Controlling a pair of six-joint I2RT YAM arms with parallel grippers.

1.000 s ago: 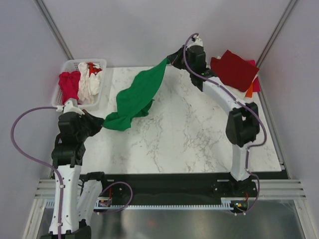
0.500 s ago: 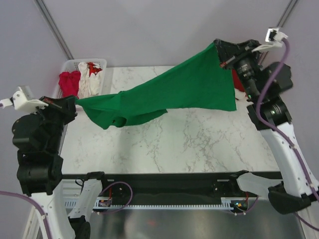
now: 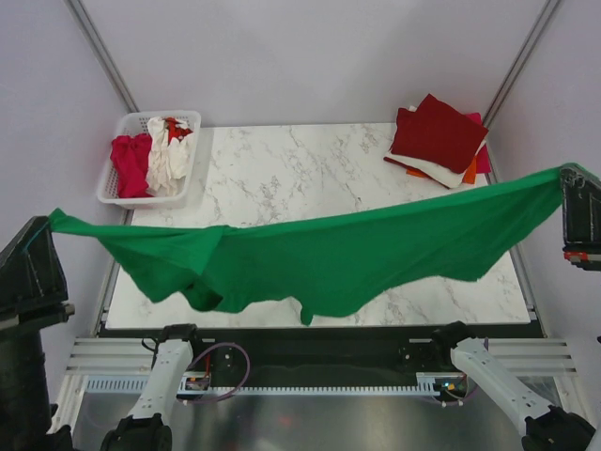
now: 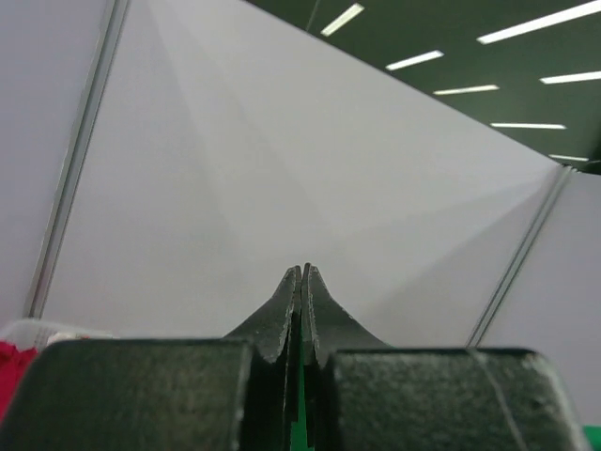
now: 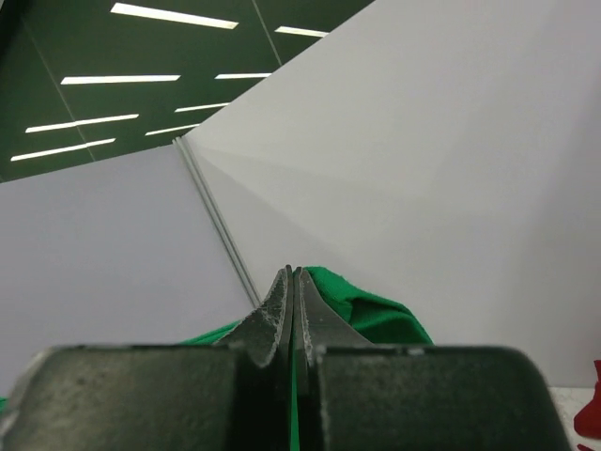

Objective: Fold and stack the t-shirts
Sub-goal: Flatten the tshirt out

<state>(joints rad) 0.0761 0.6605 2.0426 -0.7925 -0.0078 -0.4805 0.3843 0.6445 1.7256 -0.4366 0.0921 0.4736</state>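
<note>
Over the near edge of the white marble table (image 3: 376, 188), the bright green cloth t-shirt (image 3: 357, 254) hangs stretched, long axis left to right, ends pinched in the closed left gripper (image 4: 301, 274) and closed right gripper (image 5: 293, 274).

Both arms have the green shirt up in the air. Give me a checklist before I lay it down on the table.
1. The left gripper is shut on the green t-shirt: ok.
2. The right gripper is shut on it: ok.
3. Shirt stretched smooth: not ok, its left part hangs bunched.
4. The table is bare where the shirt will land: cannot tell, the cloth hides the near half.
5. Shirt apart from the folded stack: ok.
</note>
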